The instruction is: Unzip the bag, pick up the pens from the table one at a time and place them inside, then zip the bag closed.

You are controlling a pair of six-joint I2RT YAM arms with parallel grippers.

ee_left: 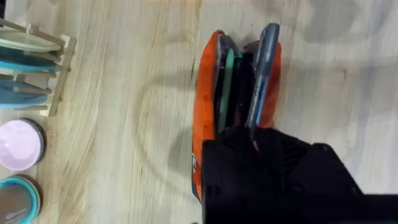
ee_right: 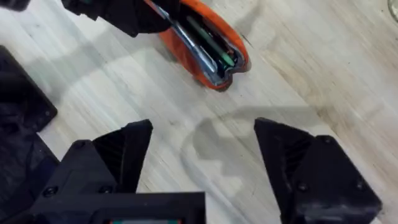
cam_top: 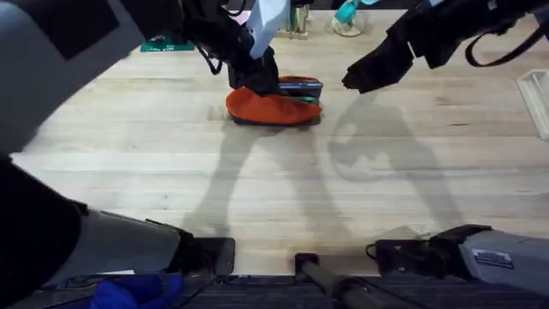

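Pen-loading step, left to right: the left gripper (cam_top: pixel 257 73) pinches a blue-grey pen (ee_left: pixel 261 74) over the open mouth of the single orange bag (cam_top: pixel 273 106), which lies mid-table (cam_top: pixel 274 189) holding one green pen (ee_left: pixel 227 81) and perhaps another, the interior being dark. The right gripper (ee_right: pixel 202 158) hovers beside it, fingers spread and empty. Next the held pen probably needs lowering and releasing; then zipping.

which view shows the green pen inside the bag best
The left wrist view: it looks straight into the open bag, where the green pen lies lengthwise beside a blue-grey pen. The right wrist view shows its green end at the bag's mouth. Overhead, only a green sliver shows.
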